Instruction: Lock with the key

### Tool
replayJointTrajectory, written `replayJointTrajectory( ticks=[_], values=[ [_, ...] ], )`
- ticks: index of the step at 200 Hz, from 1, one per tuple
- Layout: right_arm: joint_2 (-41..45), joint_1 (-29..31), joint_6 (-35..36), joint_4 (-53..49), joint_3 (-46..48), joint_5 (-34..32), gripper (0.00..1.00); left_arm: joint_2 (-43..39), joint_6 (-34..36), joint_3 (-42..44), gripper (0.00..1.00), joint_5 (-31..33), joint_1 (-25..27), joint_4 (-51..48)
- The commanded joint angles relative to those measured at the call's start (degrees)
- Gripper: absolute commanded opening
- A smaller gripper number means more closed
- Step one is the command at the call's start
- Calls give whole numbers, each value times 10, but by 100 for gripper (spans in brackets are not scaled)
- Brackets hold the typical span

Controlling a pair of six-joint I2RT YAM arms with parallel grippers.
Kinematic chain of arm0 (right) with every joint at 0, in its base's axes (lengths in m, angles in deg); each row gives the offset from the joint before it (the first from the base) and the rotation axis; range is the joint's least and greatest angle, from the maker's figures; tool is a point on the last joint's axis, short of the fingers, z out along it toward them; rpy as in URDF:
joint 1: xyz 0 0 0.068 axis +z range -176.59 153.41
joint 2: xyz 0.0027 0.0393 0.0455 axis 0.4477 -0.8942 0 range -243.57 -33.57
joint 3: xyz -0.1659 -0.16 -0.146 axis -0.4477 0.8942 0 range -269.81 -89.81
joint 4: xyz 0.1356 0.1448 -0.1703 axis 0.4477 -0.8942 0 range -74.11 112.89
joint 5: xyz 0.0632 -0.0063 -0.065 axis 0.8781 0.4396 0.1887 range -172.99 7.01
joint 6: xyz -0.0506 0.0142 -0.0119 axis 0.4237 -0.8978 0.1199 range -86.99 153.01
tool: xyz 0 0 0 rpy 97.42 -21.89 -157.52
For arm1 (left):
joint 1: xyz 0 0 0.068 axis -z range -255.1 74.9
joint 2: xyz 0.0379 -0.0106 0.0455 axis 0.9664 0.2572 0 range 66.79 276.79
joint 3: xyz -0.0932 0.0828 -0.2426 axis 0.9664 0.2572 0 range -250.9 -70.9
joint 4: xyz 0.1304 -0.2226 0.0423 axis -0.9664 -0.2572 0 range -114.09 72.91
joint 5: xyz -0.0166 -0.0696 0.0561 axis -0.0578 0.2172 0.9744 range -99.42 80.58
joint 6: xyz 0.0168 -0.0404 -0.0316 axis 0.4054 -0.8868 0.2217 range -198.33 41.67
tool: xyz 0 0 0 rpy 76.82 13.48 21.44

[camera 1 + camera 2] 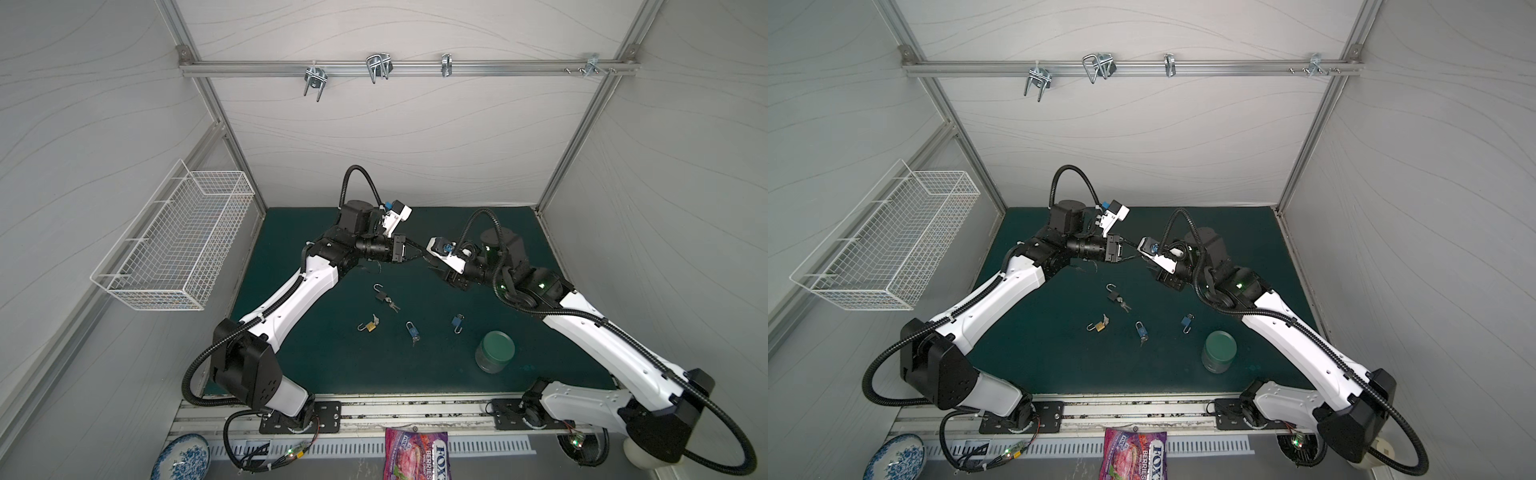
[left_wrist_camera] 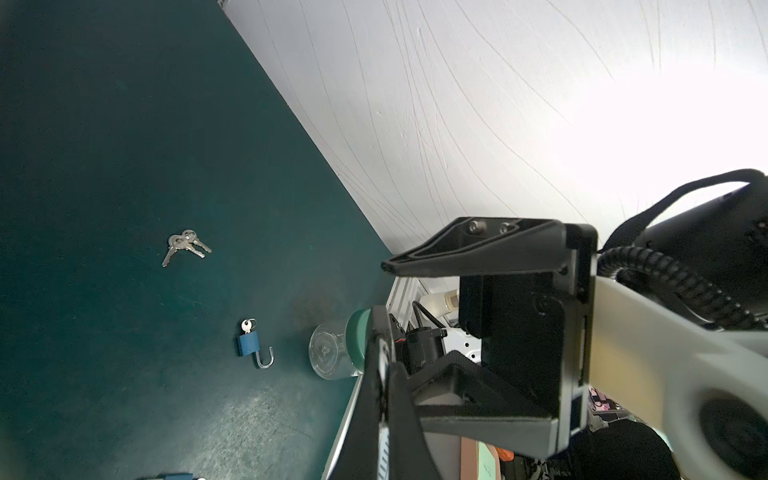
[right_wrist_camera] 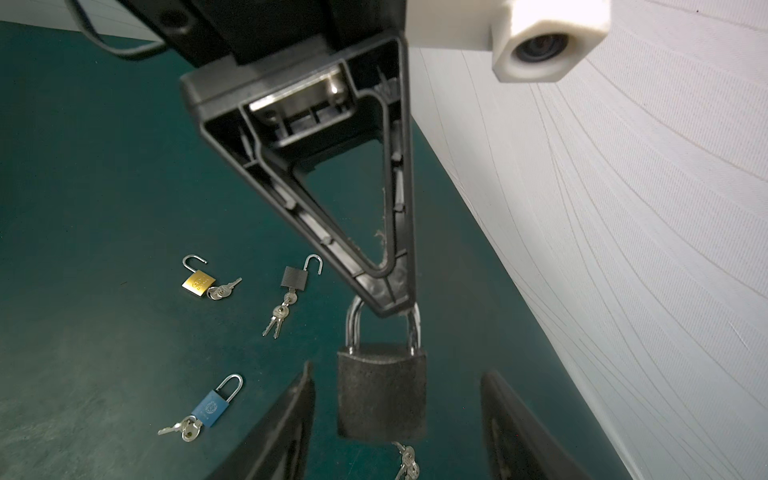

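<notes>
One dark padlock [image 3: 381, 395] hangs above the table [image 3: 104, 174], its shackle clamped in the left gripper [image 3: 388, 301]. The right gripper [image 3: 397, 368], jaws apart, flanks the body without touching it. The step in hand is probably the approach; next, it would pinch the body.

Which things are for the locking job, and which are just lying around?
For the job:
grey padlock; loose keys on the table; left pincer holding its loop; right pincer open around it.

Lying about for now:
brass padlock; black padlock; shut blue padlock; open blue padlock; jar; wire basket; plate; sweet bag.
</notes>
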Motion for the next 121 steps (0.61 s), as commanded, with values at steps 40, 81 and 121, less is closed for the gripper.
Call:
replayJointTrajectory(
  ticks=[40,81,121],
  values=[
    [-15,17,17,10,-10,-27,44,3,0,-23,0,-19,0,16],
    [-15,24,13,16,-6,-28,32,4,4,-23,0,-15,0,13],
    [-1,25,-13,21,11,-30,12,-1,13,-27,0,4,0,-2]
  ],
)
